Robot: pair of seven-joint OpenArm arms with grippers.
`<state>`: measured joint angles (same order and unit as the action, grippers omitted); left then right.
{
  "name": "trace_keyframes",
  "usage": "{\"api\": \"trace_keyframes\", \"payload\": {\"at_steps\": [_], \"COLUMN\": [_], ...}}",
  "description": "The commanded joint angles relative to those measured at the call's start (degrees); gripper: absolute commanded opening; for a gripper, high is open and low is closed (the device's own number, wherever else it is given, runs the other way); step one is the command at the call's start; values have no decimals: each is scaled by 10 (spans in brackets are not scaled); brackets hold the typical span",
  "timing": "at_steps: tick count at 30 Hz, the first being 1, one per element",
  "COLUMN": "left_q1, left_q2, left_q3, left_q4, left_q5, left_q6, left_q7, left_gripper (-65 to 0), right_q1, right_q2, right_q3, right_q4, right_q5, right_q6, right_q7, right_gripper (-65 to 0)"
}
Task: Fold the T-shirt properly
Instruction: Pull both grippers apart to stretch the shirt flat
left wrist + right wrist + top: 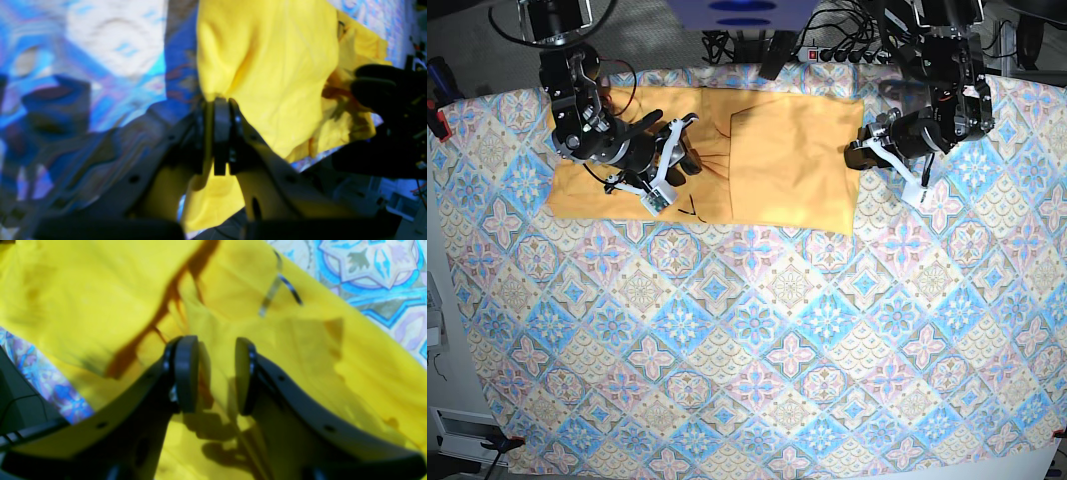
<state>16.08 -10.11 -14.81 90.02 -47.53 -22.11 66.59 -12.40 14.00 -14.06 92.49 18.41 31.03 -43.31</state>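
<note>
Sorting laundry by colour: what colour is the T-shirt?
Plain yellow-orange T-shirt; the base view shows it best.

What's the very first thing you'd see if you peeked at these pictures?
The big yellow T-shirt, partly folded at the far end of a table covered by a blue-and-pink patterned tablecloth. The left gripper is pinched shut on the shirt's edge, and the right gripper hovers open over its other side.

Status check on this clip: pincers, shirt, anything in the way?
Left pincer shut on the T-shirt edge. Right pincer open, cloth between its pads. Shirt partly folded on the tablecloth. Nothing in the way.
</note>
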Motion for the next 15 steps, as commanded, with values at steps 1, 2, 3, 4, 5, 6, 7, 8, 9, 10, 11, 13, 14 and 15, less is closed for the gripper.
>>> {"api": "trace_keyframes", "payload": {"at_steps": [1,2,3,4,5,6,7,8,9,10,11,13,14,15], "left_q1": [-3,-3,-3,-3,-3,-3,-3,-4,-5,-5,-5,-5,-4,-4], "left_q2": [-14,-17,-18,-19,-21,-28,-31,-32,-34,-34,-35,-35,-35,-35], "left_q3": [-3,-4,-4,-4,-5,-10,-14,-16,-19,-24,-28,-35,-38,-39], "left_q4": [13,13,13,13,13,13,13,13,13,13,14,14,14,14], "left_q5": [-8,-8,-8,-8,-8,-8,-8,-8,-8,-8,-9,-9,-9,-9], "left_q6": [-2,-2,-2,-2,-2,-2,-2,-2,-2,-2,-2,-2,-3,-3], "left_q7": [-8,-9,-9,-9,-9,-9,-9,-9,-9,-8,-7,-7,-7,-7], "left_gripper": [-650,-650,-650,-650,-650,-650,-650,-650,-650,-650,-650,-650,-650,-650], "right_q1": [5,4,3,-3,-8,-12,-13,-15,-20,-21,-22,-23,-23,-22], "right_q2": [3,3,3,4,4,5,5,5,5,6,6,17,22,27], "right_q3": [4,6,12,19,29,40,52,65,78,92,108,128,136,145], "right_q4": [22,32,43,54,63,71,77,80,80,80,77,63,56,46], "right_q5": [10,10,10,9,8,8,8,8,8,8,8,8,8,8], "right_q6": [2,2,2,2,2,2,2,2,2,2,2,3,3,3], "right_q7": [12,12,8,6,6,6,5,5,5,5,5,5,5,5], "right_gripper": [-463,-462,-462,-462,-462,-462,-462,-462,-462,-462,-462,-462,-462,-461]}}
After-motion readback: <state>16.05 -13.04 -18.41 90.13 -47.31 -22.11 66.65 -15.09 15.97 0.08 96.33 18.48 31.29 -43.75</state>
